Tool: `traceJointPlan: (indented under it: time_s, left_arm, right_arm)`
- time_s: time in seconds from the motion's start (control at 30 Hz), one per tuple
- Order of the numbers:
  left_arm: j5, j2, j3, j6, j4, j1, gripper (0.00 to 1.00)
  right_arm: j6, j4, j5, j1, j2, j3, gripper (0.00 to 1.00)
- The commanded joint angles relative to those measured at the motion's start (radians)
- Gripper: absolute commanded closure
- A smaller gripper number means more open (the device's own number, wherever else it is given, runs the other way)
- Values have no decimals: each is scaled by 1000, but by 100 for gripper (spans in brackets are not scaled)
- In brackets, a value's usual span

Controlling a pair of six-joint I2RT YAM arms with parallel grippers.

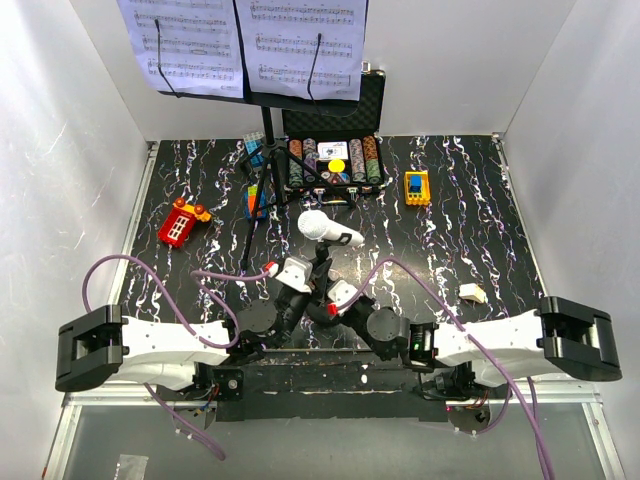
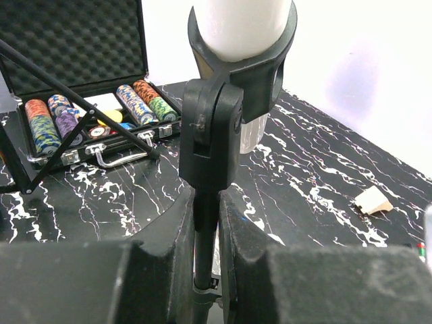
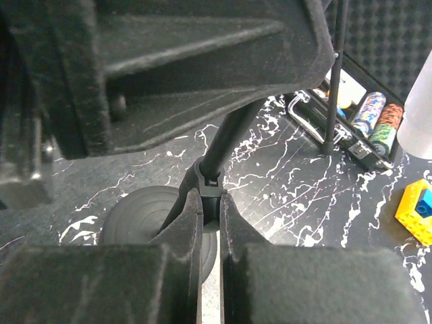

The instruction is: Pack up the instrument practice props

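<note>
The white microphone [image 1: 326, 228] sits in the clip of its black stand [image 2: 210, 145] near the table's middle front. My left gripper [image 2: 206, 236] is shut on the stand's upper pole, just under the clip. My right gripper [image 3: 210, 209] is shut on the stand's lower pole at its collar, above the round black base [image 3: 138, 217]. Both grippers meet at the stand in the top view [image 1: 318, 290]. The black tripod music stand [image 1: 258, 190] rises at the back left, with white sheet-music pages [image 1: 240, 45] on its desk.
An open black case of poker chips [image 1: 333, 160] lies behind the microphone. A red toy [image 1: 180, 224] is at the left, a yellow block [image 1: 417, 187] at the right, a small white piece [image 1: 472, 292] at the front right. White walls close in three sides.
</note>
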Motion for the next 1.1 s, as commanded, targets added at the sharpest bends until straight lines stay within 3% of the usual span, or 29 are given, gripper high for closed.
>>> traceJointPlan:
  time_s: [0.0, 0.1, 0.17, 0.2, 0.3, 0.37, 0.5, 0.6, 0.83, 1.07]
  left_arm:
    - [-3, 31, -67, -56, -217, -22, 100]
    - [-5, 23, -69, -53, -218, -22, 100]
    - [-7, 19, -73, -53, -215, -22, 100]
    - [-10, 17, -73, -53, -215, -22, 100]
    - [-13, 19, -70, -46, -214, -23, 100]
    - [-16, 19, -70, -42, -209, -28, 100]
    - [-33, 23, -59, -42, -206, -29, 100]
    - [-66, 29, -50, -8, -209, -34, 100]
    - [-112, 20, -29, 32, -209, -54, 100]
    - [-152, 61, -7, 50, -180, -86, 100]
  right_arm:
    - [-187, 43, 292, -33, 64, -30, 99]
    - [-118, -46, 262, -33, 8, -7, 99]
    - [-5, -203, 245, -34, -38, 39, 99]
    - [56, -283, 239, -37, -61, 68, 86]
    - [255, -547, 220, -39, -118, 168, 34]
    - [346, -663, 211, -39, -135, 207, 18]
    - [564, -906, 184, -47, -164, 282, 14]
    - [743, -987, 61, -82, -244, 279, 14]
    - [1030, -768, -549, -367, -528, 76, 16]
    - [1227, -616, -899, -507, -427, 64, 16]
